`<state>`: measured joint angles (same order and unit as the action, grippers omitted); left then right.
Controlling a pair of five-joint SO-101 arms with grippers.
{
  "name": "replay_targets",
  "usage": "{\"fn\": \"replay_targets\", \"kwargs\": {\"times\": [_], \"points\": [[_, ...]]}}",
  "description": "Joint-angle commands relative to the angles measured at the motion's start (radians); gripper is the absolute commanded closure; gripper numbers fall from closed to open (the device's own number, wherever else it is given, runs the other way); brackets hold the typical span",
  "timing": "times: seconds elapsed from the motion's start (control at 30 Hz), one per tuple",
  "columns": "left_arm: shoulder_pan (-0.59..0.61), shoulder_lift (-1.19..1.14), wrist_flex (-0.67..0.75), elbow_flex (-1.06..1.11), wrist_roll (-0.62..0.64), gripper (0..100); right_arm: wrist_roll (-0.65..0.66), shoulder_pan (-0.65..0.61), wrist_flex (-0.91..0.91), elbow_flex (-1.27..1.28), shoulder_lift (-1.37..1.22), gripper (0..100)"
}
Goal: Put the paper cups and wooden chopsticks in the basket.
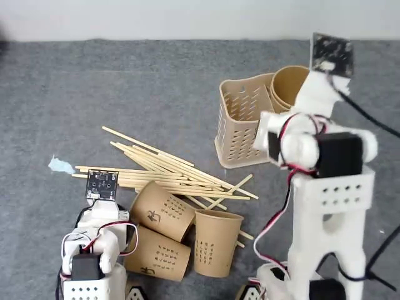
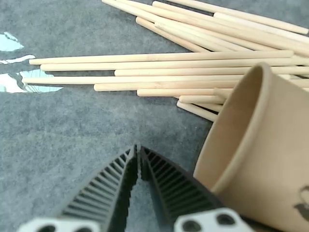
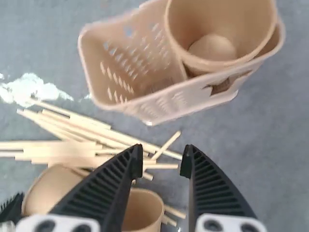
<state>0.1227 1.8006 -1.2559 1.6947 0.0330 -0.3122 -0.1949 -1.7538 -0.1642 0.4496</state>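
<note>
A tan slotted basket [image 1: 242, 124] stands at the back right with two nested paper cups [image 1: 289, 83] inside it, which the right wrist view [image 3: 217, 34] also shows. Wooden chopsticks [image 1: 169, 172] lie in a loose pile mid-table. Three paper cups sit in front of the pile: one on its side [image 1: 162, 209], one lying with its mouth toward the basket, one lying nearest [image 1: 156, 253]. My right gripper [image 3: 161, 159] hangs open and empty above the table, just in front of the basket [image 3: 140, 72]. My left gripper [image 2: 138, 159] is shut and empty, low over the mat beside a tipped cup [image 2: 260, 154] and the chopstick ends [image 2: 159, 72].
A scrap of light blue tape [image 1: 60, 165] is stuck to the grey mat left of the chopsticks. The left arm [image 1: 94, 250] sits at the front left and the tall right arm [image 1: 328, 187] at the front right. Open mat lies at the back left.
</note>
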Motion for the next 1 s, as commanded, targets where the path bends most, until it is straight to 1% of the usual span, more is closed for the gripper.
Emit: {"fn": "replay_targets", "kwargs": {"times": [0.0,0.1,0.17,0.23,0.3,0.4,0.57,0.7,0.87,0.97], "points": [[0.002,0.015,-0.003,-0.010,-0.002,99,0.014,-0.085,-0.042,0.104,0.091,86.3],[0.002,0.015,-0.003,-0.010,-0.002,99,0.005,-0.177,-0.042,0.238,0.160,86.3],[0.002,0.015,-0.003,-0.010,-0.002,99,-0.025,-0.226,-0.041,0.322,0.197,86.3],[0.002,0.015,-0.003,-0.010,-0.002,99,-0.068,-0.263,-0.041,0.404,0.220,86.3],[0.002,0.015,-0.003,-0.010,-0.002,99,-0.081,-0.295,-0.041,0.479,0.226,86.3],[0.002,0.015,-0.003,-0.010,-0.002,99,-0.097,-0.318,-0.039,0.565,0.226,86.3],[0.002,0.015,-0.003,-0.010,-0.002,99,-0.075,-0.341,-0.039,0.631,0.234,86.3],[0.002,0.015,-0.003,-0.010,-0.002,99,0.055,-0.372,-0.039,0.640,0.237,86.3],[0.002,0.015,-0.003,-0.010,-0.002,99,0.316,-0.384,-0.039,0.634,0.226,86.2],[0.002,0.015,-0.003,-0.010,-0.002,99,0.440,-0.384,-0.028,0.634,0.226,86.1]]}}
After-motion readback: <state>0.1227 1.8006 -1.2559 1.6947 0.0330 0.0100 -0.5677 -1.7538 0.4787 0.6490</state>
